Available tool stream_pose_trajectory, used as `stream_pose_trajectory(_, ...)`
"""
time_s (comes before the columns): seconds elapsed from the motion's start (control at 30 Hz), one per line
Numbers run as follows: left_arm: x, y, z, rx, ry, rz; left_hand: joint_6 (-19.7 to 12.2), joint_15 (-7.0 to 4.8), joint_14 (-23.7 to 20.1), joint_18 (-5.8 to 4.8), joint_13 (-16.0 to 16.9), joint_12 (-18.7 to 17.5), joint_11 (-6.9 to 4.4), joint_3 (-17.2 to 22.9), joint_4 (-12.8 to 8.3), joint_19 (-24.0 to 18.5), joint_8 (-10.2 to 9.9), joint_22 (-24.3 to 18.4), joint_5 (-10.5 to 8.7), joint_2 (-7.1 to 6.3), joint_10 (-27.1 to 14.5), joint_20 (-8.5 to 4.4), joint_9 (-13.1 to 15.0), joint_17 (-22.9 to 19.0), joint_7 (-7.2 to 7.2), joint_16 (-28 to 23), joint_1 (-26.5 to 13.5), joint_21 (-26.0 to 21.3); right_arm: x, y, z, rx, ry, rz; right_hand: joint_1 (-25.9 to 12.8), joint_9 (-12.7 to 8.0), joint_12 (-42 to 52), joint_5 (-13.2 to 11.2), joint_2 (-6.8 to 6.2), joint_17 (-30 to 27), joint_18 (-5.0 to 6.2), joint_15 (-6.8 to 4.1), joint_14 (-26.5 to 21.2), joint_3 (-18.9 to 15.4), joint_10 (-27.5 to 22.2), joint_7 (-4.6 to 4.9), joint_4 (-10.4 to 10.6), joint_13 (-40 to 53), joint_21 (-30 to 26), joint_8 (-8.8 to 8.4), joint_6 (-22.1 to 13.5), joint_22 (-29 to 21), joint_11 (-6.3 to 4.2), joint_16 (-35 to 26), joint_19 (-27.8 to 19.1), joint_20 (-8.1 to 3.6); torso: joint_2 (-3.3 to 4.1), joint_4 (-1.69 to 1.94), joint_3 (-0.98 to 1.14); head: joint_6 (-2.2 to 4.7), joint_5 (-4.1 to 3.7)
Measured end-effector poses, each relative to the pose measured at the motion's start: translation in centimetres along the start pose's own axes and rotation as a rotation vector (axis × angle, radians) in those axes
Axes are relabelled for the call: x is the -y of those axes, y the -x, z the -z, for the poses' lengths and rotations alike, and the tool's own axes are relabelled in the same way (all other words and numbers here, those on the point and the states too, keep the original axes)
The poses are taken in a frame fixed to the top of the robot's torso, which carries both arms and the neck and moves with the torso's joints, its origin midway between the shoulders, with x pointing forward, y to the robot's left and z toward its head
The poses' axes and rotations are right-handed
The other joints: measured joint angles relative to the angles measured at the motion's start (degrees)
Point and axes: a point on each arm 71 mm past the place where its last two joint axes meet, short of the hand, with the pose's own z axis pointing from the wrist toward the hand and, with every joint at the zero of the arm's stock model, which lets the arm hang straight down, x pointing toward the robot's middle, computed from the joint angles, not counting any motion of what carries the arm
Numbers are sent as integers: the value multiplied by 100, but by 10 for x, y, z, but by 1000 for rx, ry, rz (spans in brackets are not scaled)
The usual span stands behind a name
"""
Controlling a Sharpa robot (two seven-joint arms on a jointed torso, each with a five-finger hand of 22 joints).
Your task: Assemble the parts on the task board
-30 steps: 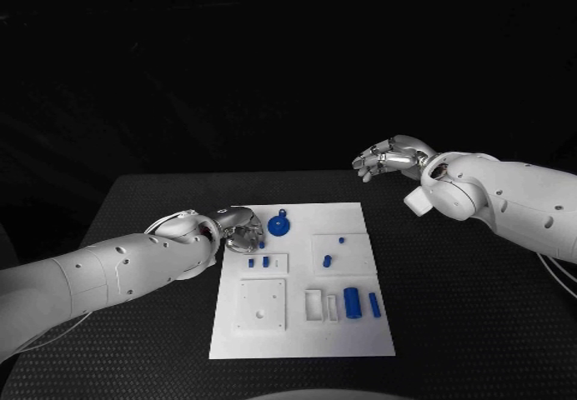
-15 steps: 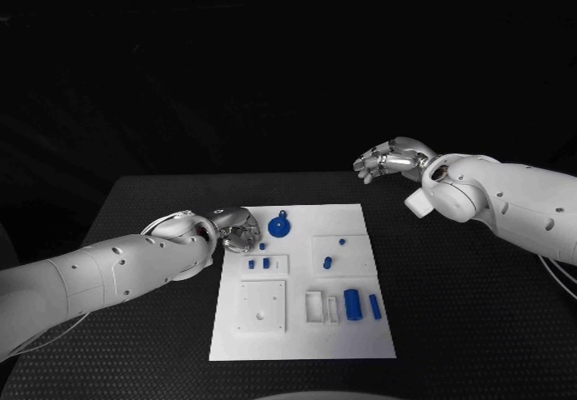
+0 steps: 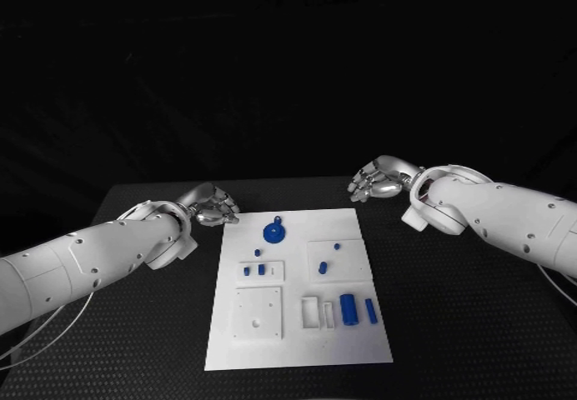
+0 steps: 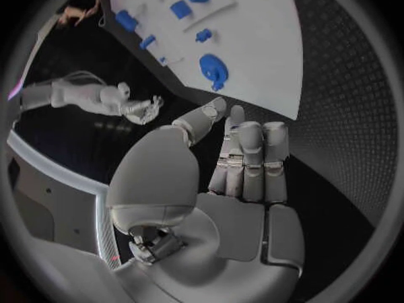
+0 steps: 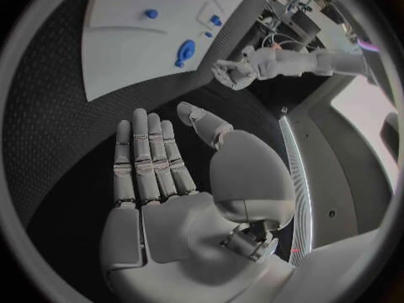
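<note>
The white task board lies mid-table. At its far end lies a round blue part with a small blue piece just nearer. Two short pegs stand in a plate, and a blue cylinder and a blue bar lie at the near right. My left hand hovers off the board's far left corner, holding nothing. In the left wrist view its fingers are straight, short of the round part. My right hand is beyond the far right corner, flat and empty.
White inset plates and slots sit in the board's near half. Two more small blue pieces lie on the right-hand plate. Black table surrounds the board on all sides.
My left hand has drawn back off the board's left edge to its far left corner. The right hand moved a little sideways and down.
</note>
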Motion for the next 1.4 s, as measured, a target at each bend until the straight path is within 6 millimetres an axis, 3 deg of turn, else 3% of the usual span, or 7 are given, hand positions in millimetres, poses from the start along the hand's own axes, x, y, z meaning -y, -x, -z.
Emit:
stream_pose_trajectory(0.17, -1, 6, 6, 33, 11, 216, -26, 48, -224, 3, 9, -26, 59, -297, 152, -251, 0, -140, 0, -43, -59, 86, 6, -207, 27, -452, -404, -318, 1, -20, 0, -26, 15, 198, 67, -60, -387, -259, -67, -25, 0, -87, 228, 40, 254, -7, -2, -100, 137, 0, 43, 39, -17, 71, 256, -69, 5, 1, 3, 4, -36)
stream_pose_trajectory(0.3, 5, 6, 9, 41, -10, 353, -91, 113, -483, 5, 9, -26, 121, -630, 136, -532, 0, -304, 0, -28, -163, 162, 13, -407, 51, -921, -649, -671, -3, -35, 1, -50, 40, 324, 87, -109, -593, -420, -107, -38, 1, -195, 400, 40, 447, -22, -2, -128, 163, 0, 59, 47, -47, 136, 472, -143, 7, 8, 1, -6, -46)
stream_pose_trajectory(0.47, 9, 5, 12, 42, -23, 496, -205, 325, -862, 5, -38, -66, 268, -751, 71, -923, 0, -607, 0, 28, -374, 286, 12, -777, 83, -1837, -750, -1272, -10, -54, 1, -80, 75, 447, 68, -139, -772, -612, -206, -38, 0, -275, 579, 62, 636, -69, 20, -130, 199, 0, 110, 54, -77, 203, 666, -217, 7, 13, -3, -31, -32)
stream_pose_trajectory(0.57, 12, 4, 14, 39, -29, 563, -235, 386, -878, 5, -58, -66, 284, -799, 23, -990, 0, -715, 0, 55, -428, 334, 19, -899, 112, -2254, -774, -1493, -11, -65, 2, -99, 89, 511, 73, -154, -861, -656, -256, -38, 1, -316, 661, 93, 723, -57, 51, -130, 222, 0, 142, 54, -98, 231, 754, -244, 7, 12, -7, -41, -24)
stream_pose_trajectory(0.83, 15, 2, 15, 35, -40, 641, -235, 405, -858, 2, -64, -66, 284, -799, -9, -990, 0, -728, 0, 100, -428, 334, 18, -906, 112, -2380, -729, -1535, -17, -82, 3, -112, 116, 603, 133, -197, -1038, -834, -376, -60, 1, -335, 722, 312, 884, -67, 143, -123, 222, 28, 204, 58, -120, 231, 848, -276, 7, 12, -13, -74, 2)
stream_pose_trajectory(1.4, 15, 2, 15, 36, -42, 683, -235, 426, -838, -6, -69, -66, 283, -814, -24, -966, -1, -732, 0, 145, -427, 358, 23, -906, 112, -2449, -729, -1557, -25, -105, 4, -147, 151, 658, 133, -224, -1151, -834, -376, -84, 1, -335, 722, 472, 1098, -94, 177, -90, 199, 95, 358, 87, -170, 231, 847, -275, 5, 12, -14, -127, 39)
